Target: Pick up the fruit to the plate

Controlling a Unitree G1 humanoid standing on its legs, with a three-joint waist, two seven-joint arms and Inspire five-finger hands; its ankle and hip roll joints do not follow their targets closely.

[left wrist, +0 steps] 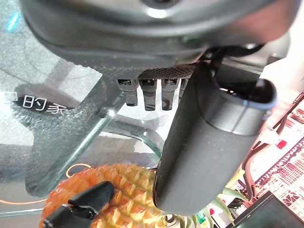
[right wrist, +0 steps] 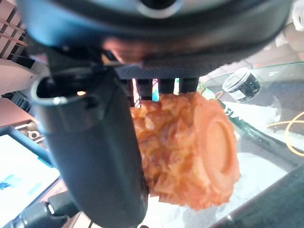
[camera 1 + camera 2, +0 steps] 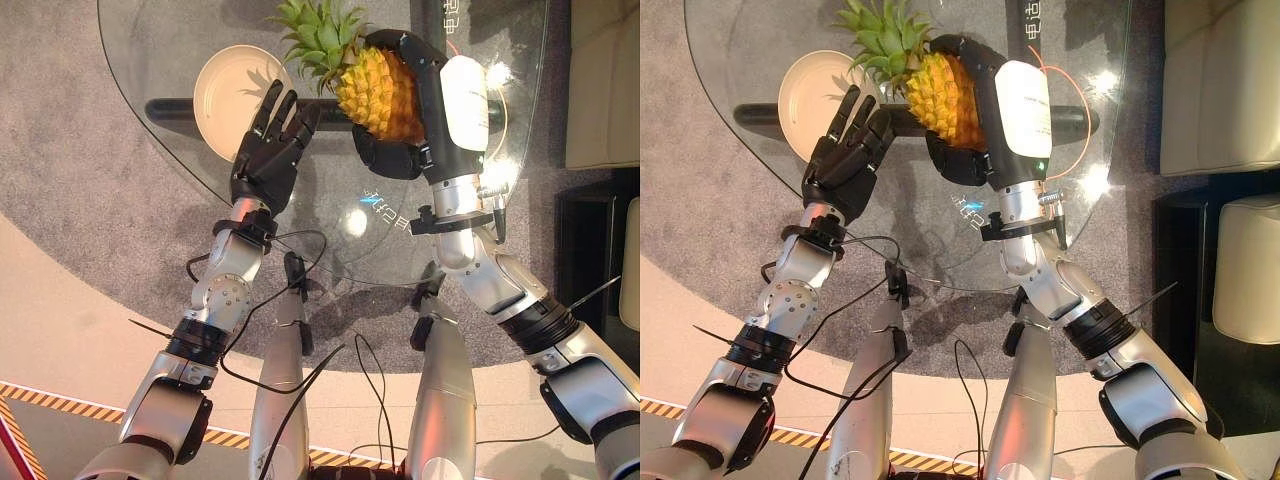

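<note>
So the right hand (image 3: 425,110) has the pineapple (image 3: 378,92) wrapped up: fingers curled over the far side of the fruit, thumb tucked under the near side, the yellow body clamped between them. In the right wrist view you can see the pineapple's flat cut base (image 2: 219,142) pointing out past the thumb, with the fruit pressed right up against the palm. It looks lifted off the glass surface (image 3: 170,60) rather than resting on it, though that's hard to be sure of from above. The green crown (image 3: 318,38) sticks out toward the robot's left, and its leaves overlap the edge of the cream plate (image 3: 228,92) in the head views. The fruit's body is just beside the plate, not over the middle of it.

The left hand (image 3: 272,152) sits near the plate's right edge, fingers straight and spread, holding nothing. Its fingertips come close to the crown leaves; I can't tell if they touch.
</note>
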